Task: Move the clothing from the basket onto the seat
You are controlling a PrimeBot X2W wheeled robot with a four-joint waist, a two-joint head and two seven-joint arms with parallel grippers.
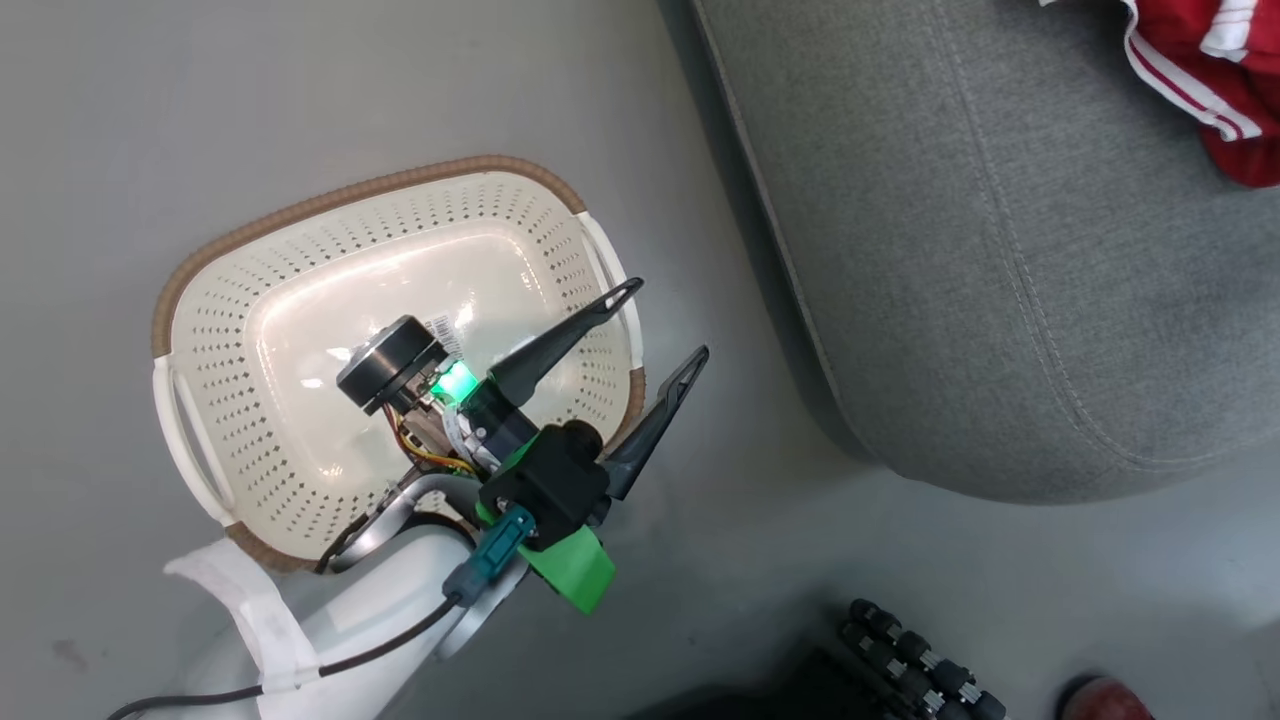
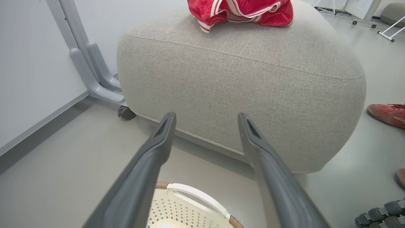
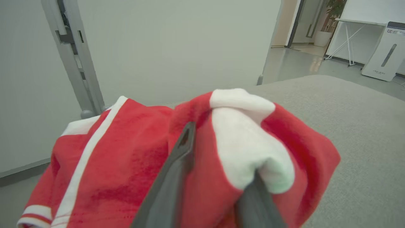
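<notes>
My right gripper [image 3: 221, 152] has its jaws opening to let go of the red clothing [image 3: 126, 164] on the seat [image 3: 348, 126]. I'd lift straight off only once the cloth sags flat. My left gripper [image 1: 665, 320] hangs with jaws spread over the empty basket [image 1: 350, 190].

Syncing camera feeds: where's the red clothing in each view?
Head view: clothing in the top right corner, on the seat.
Left wrist view: top centre, lying on the seat.
Right wrist view: centre and lower left, draped over the right gripper.
Shared landmark: the grey seat under it.
</notes>
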